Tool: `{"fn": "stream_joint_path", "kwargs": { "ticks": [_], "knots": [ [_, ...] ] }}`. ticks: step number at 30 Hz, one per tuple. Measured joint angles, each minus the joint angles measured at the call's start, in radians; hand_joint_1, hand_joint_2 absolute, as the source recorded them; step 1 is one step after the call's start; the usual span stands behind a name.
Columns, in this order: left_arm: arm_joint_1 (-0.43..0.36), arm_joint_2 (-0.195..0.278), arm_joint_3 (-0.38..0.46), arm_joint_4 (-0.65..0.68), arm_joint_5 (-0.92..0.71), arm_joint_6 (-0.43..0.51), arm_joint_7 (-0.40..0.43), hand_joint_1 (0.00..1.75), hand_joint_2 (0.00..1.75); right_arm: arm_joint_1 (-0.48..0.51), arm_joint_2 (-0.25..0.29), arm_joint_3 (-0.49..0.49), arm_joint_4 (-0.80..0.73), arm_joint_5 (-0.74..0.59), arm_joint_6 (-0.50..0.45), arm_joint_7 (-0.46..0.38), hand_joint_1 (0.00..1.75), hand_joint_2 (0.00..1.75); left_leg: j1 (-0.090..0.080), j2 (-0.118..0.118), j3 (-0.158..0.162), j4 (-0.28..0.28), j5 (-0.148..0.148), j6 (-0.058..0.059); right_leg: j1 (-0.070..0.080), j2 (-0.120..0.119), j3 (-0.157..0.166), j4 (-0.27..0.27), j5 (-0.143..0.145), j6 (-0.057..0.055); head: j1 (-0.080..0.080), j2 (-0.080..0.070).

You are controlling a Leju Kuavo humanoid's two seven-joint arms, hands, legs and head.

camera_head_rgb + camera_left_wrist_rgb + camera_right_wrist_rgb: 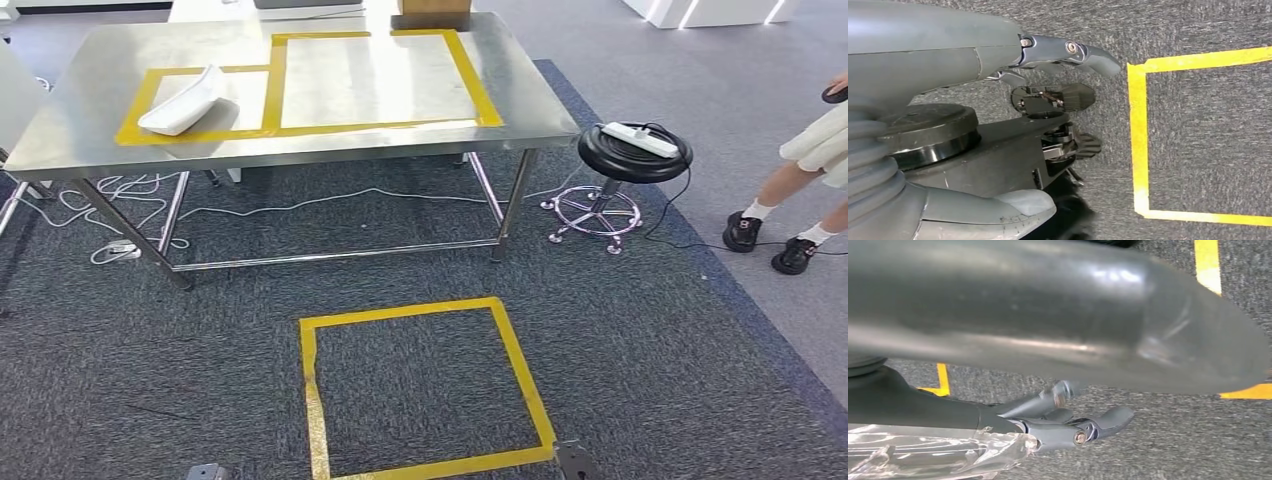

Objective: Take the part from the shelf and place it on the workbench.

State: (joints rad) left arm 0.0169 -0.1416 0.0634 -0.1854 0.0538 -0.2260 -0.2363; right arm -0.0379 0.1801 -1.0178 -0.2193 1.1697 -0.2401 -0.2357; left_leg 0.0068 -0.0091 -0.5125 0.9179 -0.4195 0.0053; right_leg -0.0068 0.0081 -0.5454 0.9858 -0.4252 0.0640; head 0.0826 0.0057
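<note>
From the head view, the steel workbench (300, 90) stands ahead on dark carpet, its top marked with yellow tape into a small box and a larger one. The white part (185, 103) lies inside the small taped box (200, 105), at the workbench's near-left corner, tilted against the surface. The larger taped box (375, 80) beside it holds nothing. A brown cardboard box (433, 14) sits at the far edge of the workbench. To the right of the workbench is a black round stool (633, 152) with a white power strip (640, 138) lying on its seat, and further right a person's legs and dark shoes (770, 245). White cables (120, 195) trail on the carpet under the workbench's left end. Nearer than the workbench, a yellow taped square (425, 385) marks the floor.

The wrist views give what the head view does not: the hands themselves. The left hand (1068, 55) hangs over the carpet beside a corner of floor tape (1138, 140), fingers stretched out and holding nothing. The right hand (1073, 425) also hangs over carpet, fingers loosely extended and apart, nothing in its grasp; crinkled clear plastic (933, 455) wraps the arm behind it.
</note>
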Motion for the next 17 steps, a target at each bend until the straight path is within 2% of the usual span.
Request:
{"fn": "stream_joint_path", "kwargs": {
  "ticks": [1,2,4,6,7,9,10,11,12,14,15,16,17],
  "knots": [
    [0.0,0.0,-0.001,0.0,0.0,0.001,0.0,0.0,1.75,-0.001,0.0,0.0,0.0,0.0,0.0,0.0,0.0,0.0,-0.001,0.0,0.0,0.0,0.0,-0.005,0.001,0.001,0.02,-0.039,0.009,-0.004,-0.001,0.0],
    [0.0,0.0,-0.001,0.0,-0.001,0.003,-0.001,0.0,1.75,-0.002,0.0,0.0,0.0,-0.001,0.0,-0.002,0.0,0.0,-0.002,0.0,-0.001,-0.001,0.002,-0.011,0.003,0.002,0.027,-0.054,0.009,-0.009,-0.001,0.0],
    [-0.001,0.0,-0.004,0.0,-0.001,0.006,-0.005,0.0,1.75,0.001,0.0,0.0,0.0,-0.003,0.0,-0.007,0.0,0.0,0.0,0.0,-0.001,-0.004,0.003,-0.022,0.004,0.003,0.025,-0.056,0.013,-0.022,-0.001,0.0],
    [-0.001,0.0,-0.005,0.0,-0.002,0.007,-0.011,0.0,1.75,0.002,-0.001,-0.001,0.0,-0.005,-0.001,-0.014,0.0,0.0,0.001,0.0,-0.016,0.03,-0.024,-0.033,0.001,0.002,0.026,-0.061,0.017,-0.034,-0.004,0.0],
    [-0.001,0.0,-0.005,0.0,-0.002,0.007,-0.014,0.0,1.75,0.002,-0.001,-0.001,0.0,-0.005,-0.001,-0.017,0.0,0.0,0.001,0.0,-0.039,0.078,-0.054,-0.037,-0.002,0.001,0.027,-0.064,0.019,-0.038,-0.007,0.0],
    [-0.002,0.0,-0.006,0.0,-0.002,0.007,-0.015,0.0,1.75,0.002,-0.001,-0.001,0.0,-0.005,0.0,-0.021,0.0,0.0,0.002,0.001,-0.106,0.221,-0.124,-0.043,-0.001,-0.001,0.026,-0.064,0.018,-0.042,-0.011,0.0],
    [-0.001,0.0,-0.006,0.0,-0.003,0.007,-0.016,0.0,1.75,0.002,-0.001,-0.001,0.0,-0.006,0.001,-0.022,0.0,0.0,0.002,0.001,-0.133,0.278,-0.142,-0.044,-0.001,-0.001,0.025,-0.063,0.018,-0.043,-0.012,0.0],
    [0.0,0.0,-0.006,0.0,-0.003,0.007,-0.016,0.0,1.75,0.003,-0.001,-0.001,0.0,-0.006,0.001,-0.023,0.0,0.0,0.002,0.001,-0.145,0.301,-0.14,-0.045,-0.002,-0.002,0.025,-0.062,0.017,-0.042,-0.012,0.0],
    [0.001,0.001,-0.006,0.0,-0.003,0.007,-0.016,0.0,1.75,0.003,-0.001,-0.001,0.0,-0.006,0.001,-0.024,0.0,0.0,0.002,0.001,-0.137,0.283,-0.118,-0.045,-0.002,-0.001,0.026,-0.061,0.017,-0.041,-0.012,0.0],
    [0.0,0.001,-0.006,0.0,-0.003,0.007,-0.017,0.0,1.75,0.003,-0.001,-0.002,0.0,-0.006,0.001,-0.027,0.0,0.0,0.003,0.002,-0.075,0.159,-0.045,-0.044,-0.003,0.0,0.027,-0.056,0.013,-0.036,-0.012,0.0],
    [-0.002,0.001,-0.006,0.0,-0.003,0.007,-0.017,0.0,1.75,0.003,-0.001,-0.002,0.0,-0.006,0.001,-0.027,0.0,0.0,0.004,0.001,-0.042,0.091,-0.022,-0.042,-0.001,0.001,0.025,-0.05,0.01,-0.032,-0.012,0.0],
    [-0.003,0.0,-0.006,0.0,-0.004,0.007,-0.017,0.0,1.75,0.002,-0.001,-0.002,0.0,-0.006,0.001,-0.028,0.0,0.0,0.004,0.001,-0.021,0.046,-0.01,-0.038,0.001,0.001,0.022,-0.044,0.006,-0.027,-0.012,0.0],
    [-0.004,0.0,-0.006,0.0,-0.004,0.007,-0.017,0.0,1.75,0.002,-0.001,-0.002,0.0,-0.006,0.001,-0.028,0.0,0.0,0.004,0.001,-0.01,0.024,-0.007,-0.036,0.003,0.002,0.02,-0.04,0.004,-0.024,-0.012,0.0]
  ]
}}
